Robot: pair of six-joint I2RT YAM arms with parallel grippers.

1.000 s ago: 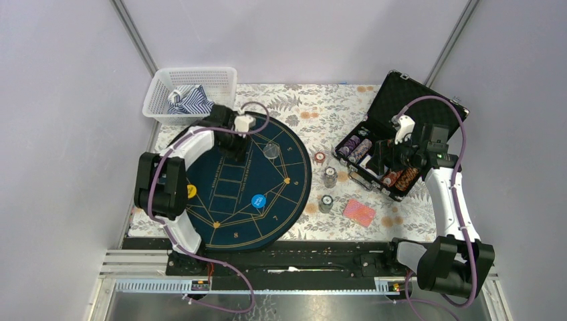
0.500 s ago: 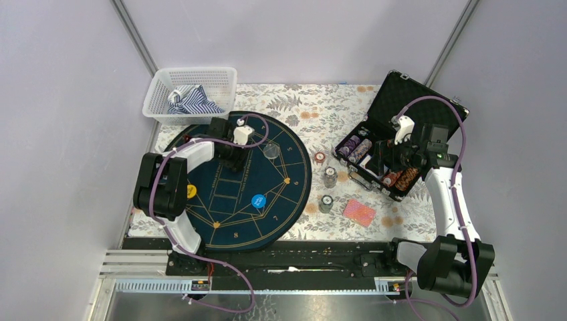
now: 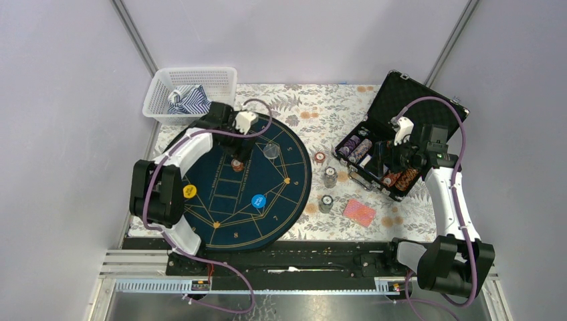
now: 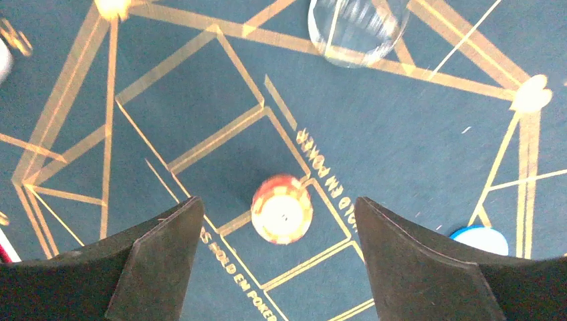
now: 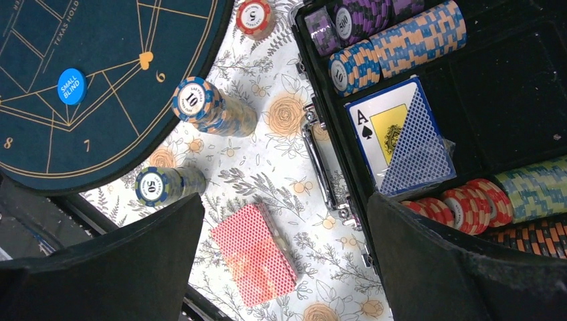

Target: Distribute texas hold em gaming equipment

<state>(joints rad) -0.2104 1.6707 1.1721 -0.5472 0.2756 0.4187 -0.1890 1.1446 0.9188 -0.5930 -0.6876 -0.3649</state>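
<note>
Jaws of the left gripper point(image 4: 276, 202) stand wide apart over the mat point(image 4: 414, 154), gripping nothing. An orange chip stack point(image 4: 281, 208) sits upright on the mat in the gap between them, clear of both fingers. Ahead of the tips lies the clear disc point(image 4: 358, 30), blurred, and the blue disc point(image 4: 483, 239) peeks out just outside the finger on that view's right. The yellow disc point(image 3: 190, 191) lies well away from these jaws, near the mat's edge. The right gripper point(image 5: 284, 200) is likewise spread wide and empty, hanging over the floral cloth point(image 5: 281, 134) beside the open case point(image 5: 515, 87). Below the gap, nearer the finger on that view's left, lies the red deck point(image 5: 254, 254). The 50 stack point(image 5: 158, 185) stands just off that same fingertip, the 10 stack point(image 5: 200, 100) farther ahead, the 5 stack point(image 5: 254, 17) beyond it. Off the other finger, the case holds rows of chips point(image 5: 414, 40) and a blue deck point(image 5: 411, 150).
</note>
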